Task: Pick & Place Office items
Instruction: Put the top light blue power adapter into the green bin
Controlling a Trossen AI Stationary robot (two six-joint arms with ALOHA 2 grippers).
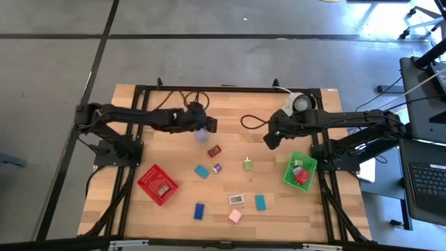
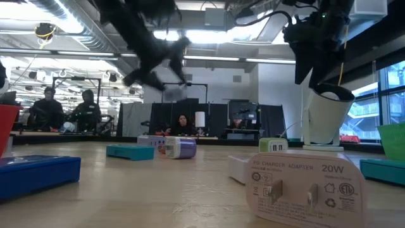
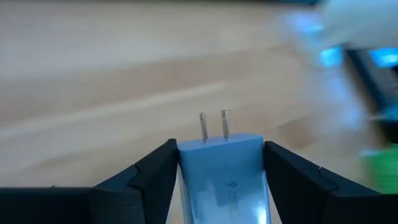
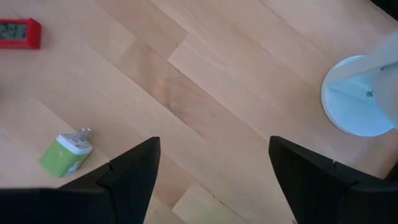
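My left gripper (image 1: 203, 130) hangs over the far middle of the table, shut on a lavender plug adapter (image 3: 221, 171) whose two metal prongs (image 3: 213, 126) point away from the wrist. My right gripper (image 1: 268, 140) is open above the bare wood right of centre, with nothing between its fingers (image 4: 134, 171). The other office items lie flat on the table: a red one (image 1: 214, 150), a teal one (image 1: 201, 171), a purple one (image 1: 217, 168), a green adapter (image 1: 247, 164), a white one (image 1: 236, 199), another teal one (image 1: 260, 202), a blue one (image 1: 199, 210) and a pink one (image 1: 235, 216). My left gripper pinches the lavender adapter by its two side faces (image 3: 185, 167) between the two fingers (image 3: 152, 177). The fingers come slanting down from the table's left and lie along the adapter's body. The adapter is lifted clear of the table, its prong end foremost.
A red basket (image 1: 157, 184) stands at the near left with one item in it. A green basket (image 1: 300, 171) at the right holds several items. A white round lamp-like object (image 1: 300, 103) stands at the far right, close behind my right arm. People sit beyond the table.
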